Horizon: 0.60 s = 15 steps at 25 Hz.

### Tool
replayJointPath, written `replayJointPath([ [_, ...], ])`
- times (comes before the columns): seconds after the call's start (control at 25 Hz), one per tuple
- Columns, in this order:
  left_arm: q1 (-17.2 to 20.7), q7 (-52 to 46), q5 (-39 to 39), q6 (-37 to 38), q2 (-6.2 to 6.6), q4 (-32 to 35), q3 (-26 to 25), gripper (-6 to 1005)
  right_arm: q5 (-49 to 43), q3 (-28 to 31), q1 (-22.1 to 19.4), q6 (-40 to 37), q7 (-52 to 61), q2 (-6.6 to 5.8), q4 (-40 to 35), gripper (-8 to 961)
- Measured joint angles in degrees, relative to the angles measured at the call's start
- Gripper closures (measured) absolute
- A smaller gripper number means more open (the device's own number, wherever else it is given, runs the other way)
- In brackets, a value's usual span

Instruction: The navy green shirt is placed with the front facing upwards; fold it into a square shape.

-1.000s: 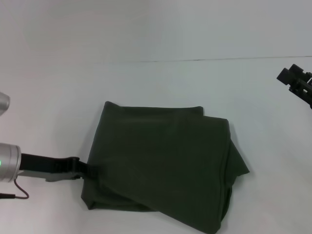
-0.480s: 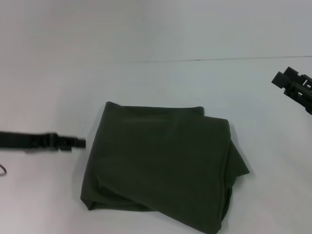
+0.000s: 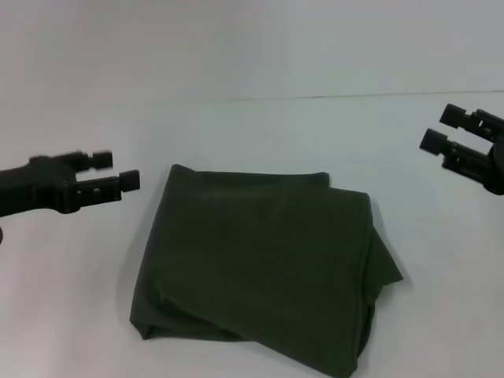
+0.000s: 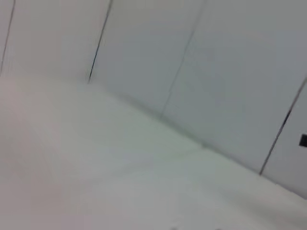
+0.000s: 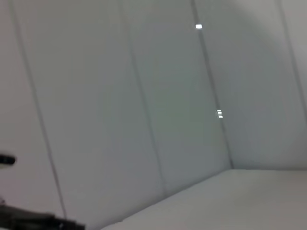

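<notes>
Olive-green cloth, the navy green shirt (image 3: 264,264), is laid folded roughly square on the tabletop (image 3: 252,130) at lower centre; left gripper (image 3: 116,170) and right gripper (image 3: 442,128) are held clear at mid-left and upper right, jaws apart, empty.

Setting: bare test or lab-style workspace, not a furnished home. Evidence: plain white tabletop (image 3: 260,126) with a thin seam line across its far part; white panelled wall (image 4: 201,72) with dark vertical joints in the left wrist view; the same panelling (image 5: 144,105) in the right wrist view, carrying small light reflections. No domestic fittings show.
</notes>
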Motion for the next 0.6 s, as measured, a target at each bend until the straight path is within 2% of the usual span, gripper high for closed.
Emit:
replayJointPath([
  [0.04,1.2,3.8,-2.0,0.0,-0.73,0.3,0.0,206,0.0,-0.1,-0.1,-0.8,-0.5,0.09,-0.5,255],
  [0.2,6.7,20.8,-9.1,1.8,-3.55,0.9,0.1,161,-0.1,-0.2,-0.8,-2.4,-1.6,0.37,-0.6,119],
  [0.24,8.0,23.9,-10.3,2.5,-3.92,0.9,0.2,149,-0.3,-0.3,-1.0,-2.5,-2.3,0.58,-0.4,85],
  [0.4,12.9,29.3,-14.0,7.8,-4.35,-0.4,0.0,116,-3.4,-0.9,-2.3,-5.3,-10.0,1.25,2.3,55],
  [0.6,17.1,31.1,-11.4,10.6,-4.72,-0.6,-0.4,123,-9.2,-1.5,-3.5,-6.3,-19.8,1.31,9.9,18],
])
